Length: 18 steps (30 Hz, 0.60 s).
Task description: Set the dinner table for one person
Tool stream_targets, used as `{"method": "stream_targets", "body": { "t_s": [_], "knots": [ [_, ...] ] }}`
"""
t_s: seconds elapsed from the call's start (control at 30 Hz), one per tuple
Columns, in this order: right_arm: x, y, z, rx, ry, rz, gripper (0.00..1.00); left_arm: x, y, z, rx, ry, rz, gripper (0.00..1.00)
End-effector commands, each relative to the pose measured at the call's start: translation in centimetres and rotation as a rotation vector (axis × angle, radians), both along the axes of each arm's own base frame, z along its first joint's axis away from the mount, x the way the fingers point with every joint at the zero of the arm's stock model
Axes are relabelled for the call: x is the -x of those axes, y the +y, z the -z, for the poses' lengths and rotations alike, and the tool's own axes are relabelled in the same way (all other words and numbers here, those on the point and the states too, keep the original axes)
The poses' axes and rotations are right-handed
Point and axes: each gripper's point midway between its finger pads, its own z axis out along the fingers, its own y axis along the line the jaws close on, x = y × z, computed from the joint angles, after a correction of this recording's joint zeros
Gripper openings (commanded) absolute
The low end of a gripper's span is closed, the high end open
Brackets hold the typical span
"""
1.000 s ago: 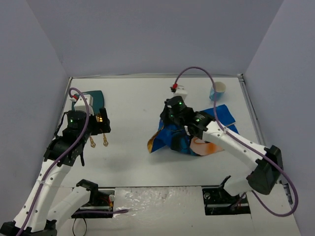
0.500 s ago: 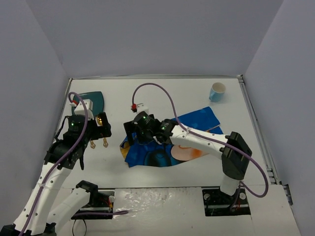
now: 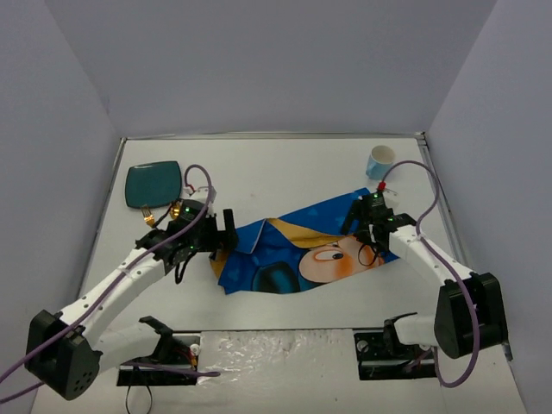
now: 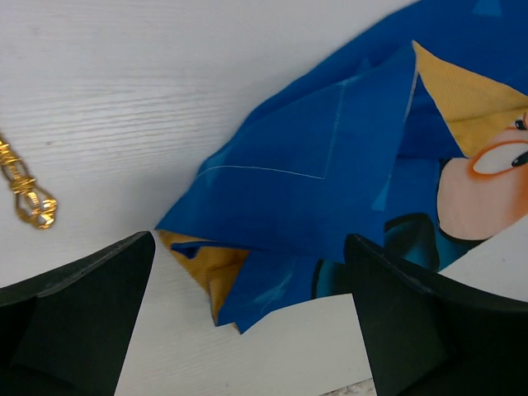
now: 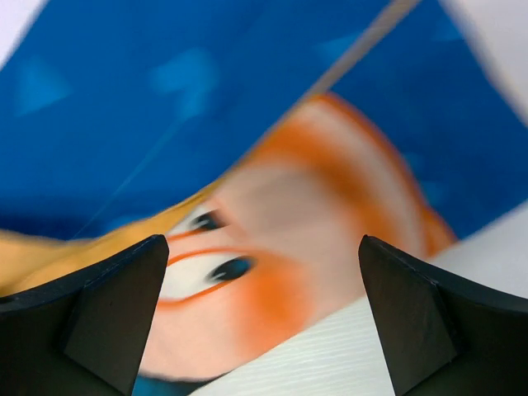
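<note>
The dinner table (image 3: pixel 276 168) is the white tabletop. A blue Mickey Mouse placemat (image 3: pixel 302 250) lies across its middle, spread out but with its left corner folded over and the yellow underside showing (image 4: pixel 202 264). My left gripper (image 3: pixel 226 237) hovers open at that folded corner; in the left wrist view its jaws (image 4: pixel 249 272) stand wide on either side of the corner, gripping nothing. Over the placemat's right part my right gripper (image 3: pixel 362 231) is open too, and between its jaws (image 5: pixel 260 264) the printed face (image 5: pixel 280 247) shows close below.
A teal plate (image 3: pixel 153 183) sits at the back left. Gold cutlery (image 3: pixel 151 216) lies just below it, partly under my left arm, and one handle (image 4: pixel 25 190) shows in the left wrist view. A blue and white cup (image 3: pixel 379 160) stands at the back right.
The right gripper dragged the bunched placemat leftward, let go and moved back to its right part. The placemat now lies spread. My left arm swung from the cutlery to the placemat's left corner.
</note>
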Motion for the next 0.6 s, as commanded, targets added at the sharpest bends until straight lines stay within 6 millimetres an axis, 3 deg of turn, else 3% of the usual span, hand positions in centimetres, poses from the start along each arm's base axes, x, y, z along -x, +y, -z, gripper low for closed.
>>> {"method": "stream_targets", "body": {
  "t_s": [0.0,0.17,0.3,0.4,0.53,0.57],
  "knots": [
    [0.1,-3.9,0.4,-0.015,0.015,0.130,0.97,-2.5,-4.4,-2.4,0.075,-0.111,0.052,0.97],
    [1.4,-6.7,2.9,-0.009,0.094,0.229,0.96,-2.9,-6.3,-0.1,-0.017,-0.082,0.084,0.97],
    [1.5,-7.7,3.5,0.011,0.110,0.244,0.95,-4.9,-5.2,2.1,-0.127,-0.069,0.001,0.91],
    [1.7,-7.9,3.9,0.011,0.114,0.247,0.94,-6.6,-4.7,3.3,-0.204,-0.074,-0.039,0.73],
    [1.9,-7.7,4.6,-0.002,0.130,0.238,0.94,-9.8,-4.2,3.4,-0.275,-0.096,-0.074,0.48],
    [1.9,-7.6,4.8,-0.005,0.132,0.236,0.94,-10.9,-3.7,3.6,-0.284,-0.098,-0.089,0.47]
  ]
}}
